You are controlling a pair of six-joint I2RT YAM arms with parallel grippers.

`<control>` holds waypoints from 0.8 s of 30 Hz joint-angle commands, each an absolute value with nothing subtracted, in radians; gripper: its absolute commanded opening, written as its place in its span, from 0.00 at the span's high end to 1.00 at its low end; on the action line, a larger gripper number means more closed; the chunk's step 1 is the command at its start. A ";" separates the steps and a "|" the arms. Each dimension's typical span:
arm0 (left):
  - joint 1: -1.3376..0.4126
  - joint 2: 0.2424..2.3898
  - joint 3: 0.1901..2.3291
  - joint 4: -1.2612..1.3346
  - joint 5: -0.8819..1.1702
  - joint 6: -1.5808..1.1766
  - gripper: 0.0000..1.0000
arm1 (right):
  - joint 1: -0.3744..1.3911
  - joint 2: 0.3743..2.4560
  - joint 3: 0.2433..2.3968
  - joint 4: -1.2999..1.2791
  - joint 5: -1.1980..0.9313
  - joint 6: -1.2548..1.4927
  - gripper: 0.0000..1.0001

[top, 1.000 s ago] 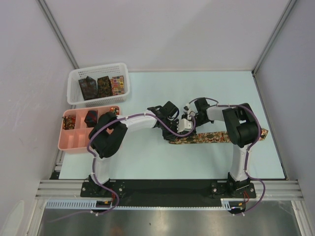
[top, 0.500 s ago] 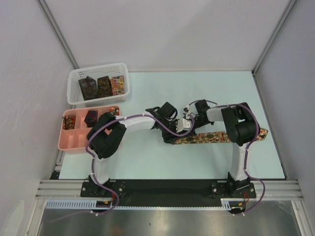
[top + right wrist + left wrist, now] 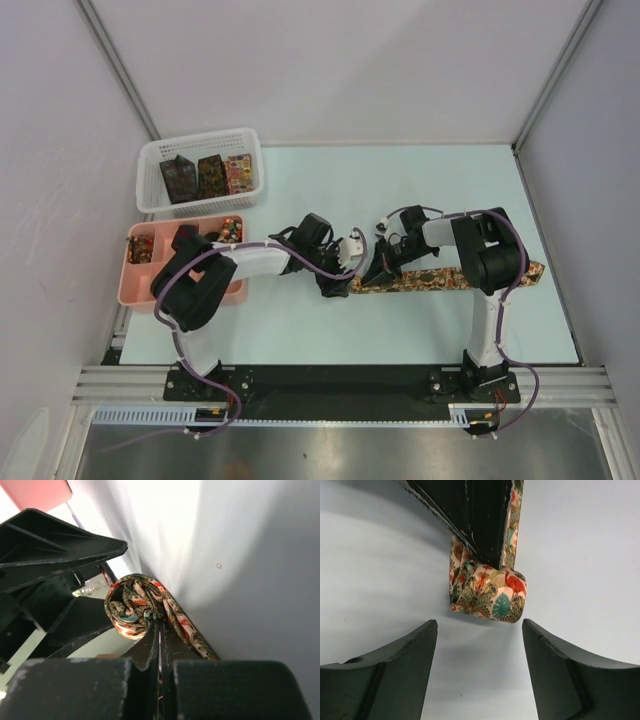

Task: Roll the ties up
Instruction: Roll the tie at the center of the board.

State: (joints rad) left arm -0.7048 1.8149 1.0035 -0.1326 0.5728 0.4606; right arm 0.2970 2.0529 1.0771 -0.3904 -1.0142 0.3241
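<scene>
- I see right tool (image 3: 160, 630) clamped on the tie (image 3: 440, 278) — right behind its rolled end.
- Left tool (image 3: 480, 630) jaws apart, facing that end, not touching.
- Rest of tie flat on tabletop (image 3: 300, 320).

Two arms (image 3: 255, 262) (image 3: 487, 262), one basket (image 3: 150, 195), one tray (image 3: 140, 285), seven ties (image 3: 440, 278).

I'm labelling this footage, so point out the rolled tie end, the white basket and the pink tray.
rolled tie end (image 3: 489, 596), left wrist view, on the front face of the roll.
white basket (image 3: 150, 182), top external view, on its left mesh wall.
pink tray (image 3: 140, 286), top external view, on a bare near-left compartment.
</scene>
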 commanded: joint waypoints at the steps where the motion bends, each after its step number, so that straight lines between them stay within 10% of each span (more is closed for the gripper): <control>1: -0.712 1.815 0.999 -0.005 0.656 0.396 0.26 | 0.298 2.088 1.063 -0.459 -0.877 0.265 1.00; 14: -0.798 1.873 1.045 0.092 0.575 0.451 0.32 | 0.287 2.125 1.129 -0.494 -0.831 0.258 1.00; 24: -0.833 1.930 1.109 -0.052 0.433 0.462 0.75 | 0.285 2.082 1.157 -0.527 -0.884 0.226 1.00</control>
State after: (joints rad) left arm -0.8143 1.8885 1.0481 0.0219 0.4999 0.4511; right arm 0.2871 2.0800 1.1419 -0.4889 -0.9798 0.2569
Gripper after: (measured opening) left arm 0.337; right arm 0.007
